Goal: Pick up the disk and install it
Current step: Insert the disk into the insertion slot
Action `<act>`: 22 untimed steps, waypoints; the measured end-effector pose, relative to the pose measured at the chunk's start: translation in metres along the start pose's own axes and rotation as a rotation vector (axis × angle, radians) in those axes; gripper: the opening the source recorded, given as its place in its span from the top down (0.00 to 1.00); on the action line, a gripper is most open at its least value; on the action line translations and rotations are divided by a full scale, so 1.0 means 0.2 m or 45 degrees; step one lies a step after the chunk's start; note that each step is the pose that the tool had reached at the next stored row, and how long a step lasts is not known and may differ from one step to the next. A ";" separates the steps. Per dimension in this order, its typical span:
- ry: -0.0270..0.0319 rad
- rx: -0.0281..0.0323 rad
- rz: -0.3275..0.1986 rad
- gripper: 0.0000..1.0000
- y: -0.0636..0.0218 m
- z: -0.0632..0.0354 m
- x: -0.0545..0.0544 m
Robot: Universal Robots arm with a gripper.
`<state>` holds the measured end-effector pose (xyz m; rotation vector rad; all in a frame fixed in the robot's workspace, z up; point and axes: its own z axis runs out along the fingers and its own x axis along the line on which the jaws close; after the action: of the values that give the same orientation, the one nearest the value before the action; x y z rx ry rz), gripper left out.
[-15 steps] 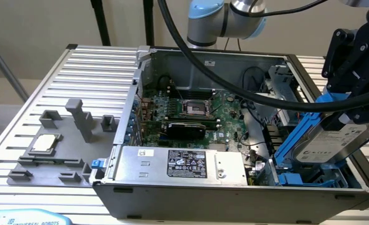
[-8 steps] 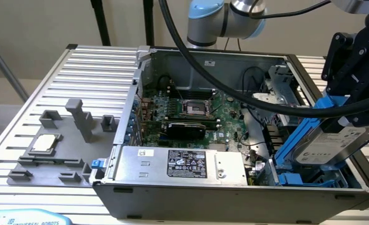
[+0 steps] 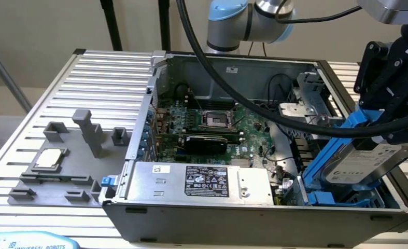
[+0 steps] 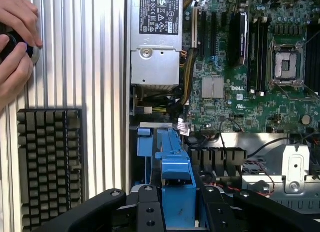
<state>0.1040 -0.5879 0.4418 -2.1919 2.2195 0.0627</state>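
The gripper (image 3: 390, 124) hangs over the open computer case (image 3: 259, 223), above the end of the case that lies on the exterior view's right. Its black fingers (image 4: 150, 212) are pinching the disk (image 3: 366, 163), one finger on each side of the blue frame. The disk is tilted, with its silver labelled face outward. Its upper end is in the grip and its lower end reaches down into the case's drive bay among other blue rails. Whether it is seated there cannot be told.

Inside the case, just beside the disk, lies the grey power supply box (image 3: 197, 181) with a black-and-white sticker. Beyond it is the green circuit board (image 3: 211, 129). Thick black cables (image 3: 259, 104) from the arm sweep across above the case.

The case stands on a ribbed metal counter (image 3: 100, 78). Outside the case, on the exterior view's left, a grey holder (image 3: 72, 155) carries a small square chip (image 3: 52, 158).

In the wrist view, a dark computer keyboard (image 4: 50, 167) lies on the counter beside the case, and a person's hands (image 4: 20, 19) are around a small black object.
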 end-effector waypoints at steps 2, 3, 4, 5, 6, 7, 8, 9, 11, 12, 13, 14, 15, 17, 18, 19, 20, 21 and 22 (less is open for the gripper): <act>0.0002 -0.0026 0.000 0.67 -0.004 0.006 0.00; 0.0002 -0.0035 0.000 0.67 -0.005 0.010 0.00; 0.0002 -0.0044 0.000 0.67 -0.006 0.015 0.00; 0.0001 -0.0051 0.000 0.67 -0.007 0.020 0.00; 0.0001 -0.0058 0.000 0.67 -0.007 0.025 0.00; 0.0002 -0.0065 0.000 0.67 -0.008 0.030 0.00; 0.0001 -0.0072 0.000 0.67 -0.009 0.034 0.00; 0.0002 -0.0077 0.000 0.67 -0.009 0.039 0.00; 0.0004 -0.0080 0.000 0.67 -0.010 0.051 0.00; 0.0003 -0.0080 0.000 0.67 -0.010 0.058 0.00; 0.0000 -0.0081 0.000 0.67 -0.010 0.064 0.00; 0.0000 -0.0081 0.000 0.67 -0.011 0.071 0.00; 0.0002 -0.0081 0.000 0.67 -0.011 0.076 0.00; 0.0003 -0.0082 0.000 0.67 -0.011 0.087 -0.01; 0.0004 -0.0082 0.000 0.67 -0.011 0.093 -0.01; 0.0004 -0.0082 0.000 0.67 -0.011 0.099 -0.02; 0.0003 -0.0082 0.000 0.67 -0.011 0.106 -0.02; 0.0000 -0.0082 0.000 0.67 -0.011 0.112 -0.02; 0.0001 -0.0081 -0.001 0.67 -0.011 0.119 -0.02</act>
<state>0.1059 -0.5831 0.4183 -2.1957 2.2219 0.0698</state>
